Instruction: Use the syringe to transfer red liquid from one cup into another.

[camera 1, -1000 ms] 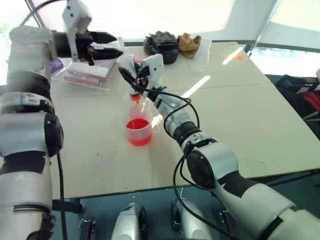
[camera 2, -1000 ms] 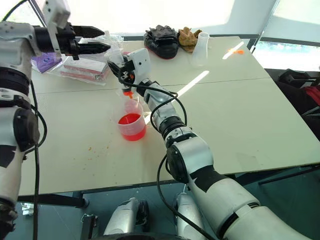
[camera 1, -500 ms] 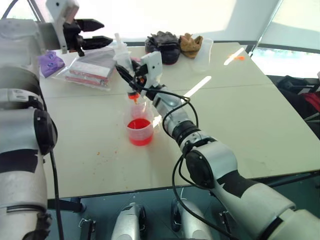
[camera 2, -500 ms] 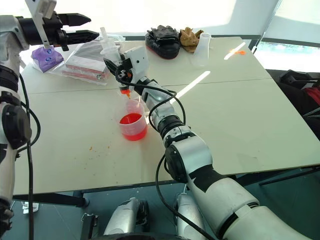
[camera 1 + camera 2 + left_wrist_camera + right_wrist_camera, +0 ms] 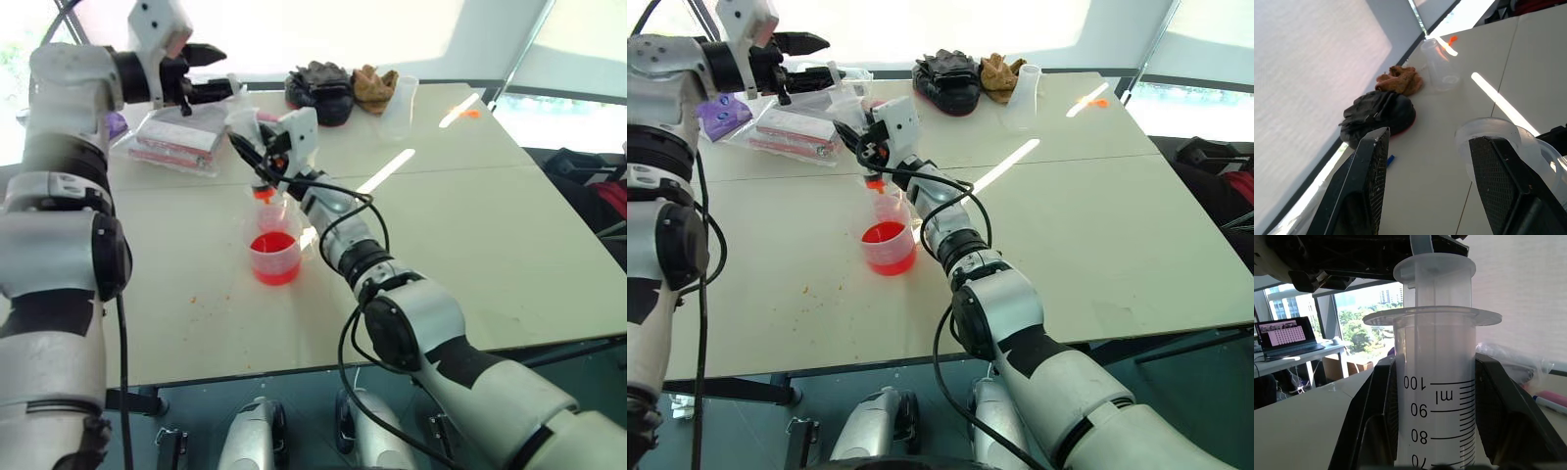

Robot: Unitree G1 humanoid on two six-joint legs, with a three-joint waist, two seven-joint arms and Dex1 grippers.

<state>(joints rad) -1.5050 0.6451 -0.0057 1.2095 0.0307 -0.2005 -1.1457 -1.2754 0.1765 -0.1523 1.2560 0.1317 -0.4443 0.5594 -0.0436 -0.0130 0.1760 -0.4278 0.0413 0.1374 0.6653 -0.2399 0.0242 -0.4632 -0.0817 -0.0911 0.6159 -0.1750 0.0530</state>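
The right gripper (image 5: pixel 1432 431) is clamped on the syringe (image 5: pixel 1436 382), hiding the lower barrel; its scale reads "100 ml", 90, 80. The orange tip (image 5: pixel 264 193) hangs over the tall cup (image 5: pixel 271 211), half-hidden behind the short cup (image 5: pixel 273 257) of red liquid (image 5: pixel 271 244). The left gripper (image 5: pixel 1432 186), jaws wide and empty, hovers by the plunger top (image 5: pixel 1488 134). Bare table (image 5: pixel 490 225) lies rightward.

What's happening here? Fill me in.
The right gripper is shut on the syringe, holding it upright with its orange tip over the tall cup. The short cup of red liquid stands just in front. The left gripper, jaws open, is up by the plunger.
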